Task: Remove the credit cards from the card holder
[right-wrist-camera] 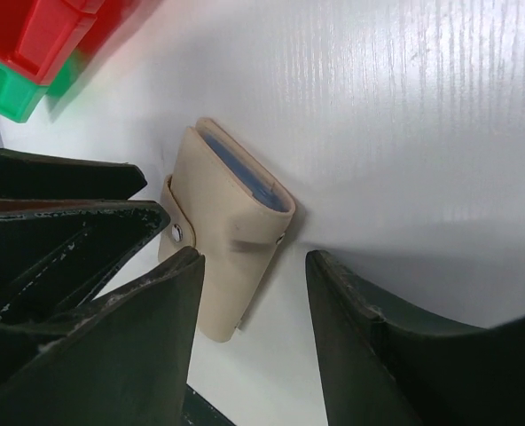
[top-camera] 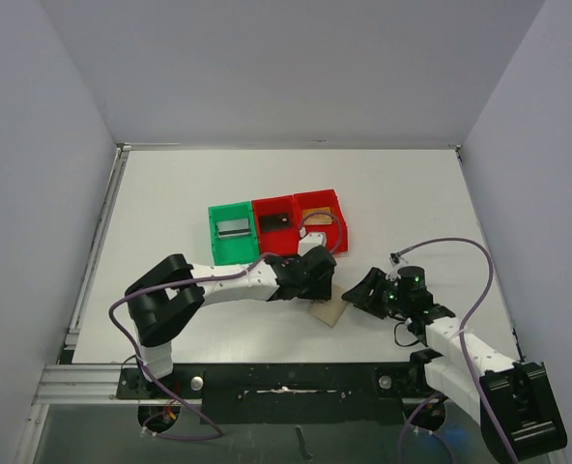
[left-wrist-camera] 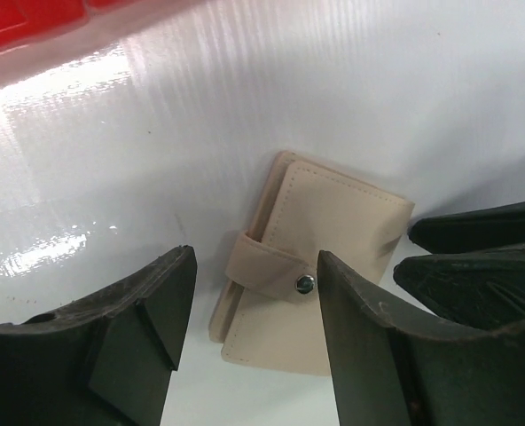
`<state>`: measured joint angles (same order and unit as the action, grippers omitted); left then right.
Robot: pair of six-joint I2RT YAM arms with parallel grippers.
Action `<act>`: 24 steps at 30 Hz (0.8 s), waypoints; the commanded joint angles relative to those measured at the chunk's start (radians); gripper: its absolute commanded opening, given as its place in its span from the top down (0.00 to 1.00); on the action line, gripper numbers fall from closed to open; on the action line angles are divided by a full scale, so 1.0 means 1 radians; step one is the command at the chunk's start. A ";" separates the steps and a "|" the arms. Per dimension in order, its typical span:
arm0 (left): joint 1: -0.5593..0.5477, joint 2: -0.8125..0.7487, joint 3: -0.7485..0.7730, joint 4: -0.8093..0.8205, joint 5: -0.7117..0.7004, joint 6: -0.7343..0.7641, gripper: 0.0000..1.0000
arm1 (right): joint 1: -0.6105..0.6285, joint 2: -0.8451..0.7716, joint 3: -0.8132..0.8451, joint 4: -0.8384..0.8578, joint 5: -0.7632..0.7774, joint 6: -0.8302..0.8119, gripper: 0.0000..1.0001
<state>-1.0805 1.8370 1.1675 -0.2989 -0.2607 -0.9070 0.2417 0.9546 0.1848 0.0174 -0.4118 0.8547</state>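
The card holder (top-camera: 328,311) is a tan-beige wallet lying flat on the white table, its snap tab fastened (left-wrist-camera: 303,283). A strip of light-blue lining shows at one end (right-wrist-camera: 240,173). My left gripper (left-wrist-camera: 254,306) hovers open just above it, with the tab side between the fingers. My right gripper (right-wrist-camera: 254,311) is open too, close beside the card holder (right-wrist-camera: 223,240) and not touching it. In the top view the two grippers (top-camera: 317,274) (top-camera: 367,291) face each other across it. A silver-grey credit card (top-camera: 233,228) lies in the green bin and a black one (top-camera: 275,220) in a red bin.
The green bin (top-camera: 214,244) and two red bins (top-camera: 263,240) (top-camera: 341,224) stand in a row just behind the left gripper. What lies in the right red bin is hard to make out. The table's near edge and black rail (top-camera: 286,377) are a short way in front of the card holder.
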 commanded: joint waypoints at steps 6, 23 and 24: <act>-0.086 -0.045 -0.003 0.070 -0.071 0.230 0.45 | -0.002 -0.079 -0.069 0.098 0.002 0.112 0.46; -0.124 0.086 0.060 0.053 -0.189 0.356 0.65 | 0.029 0.190 -0.011 0.268 -0.016 0.118 0.65; -0.127 0.087 0.059 0.058 -0.198 0.361 0.66 | 0.028 0.190 -0.008 0.265 -0.017 0.115 0.71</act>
<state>-1.1950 1.8927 1.2076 -0.2848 -0.3904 -0.6006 0.2516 1.1221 0.1501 0.2928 -0.4229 0.9985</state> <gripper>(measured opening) 0.377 0.383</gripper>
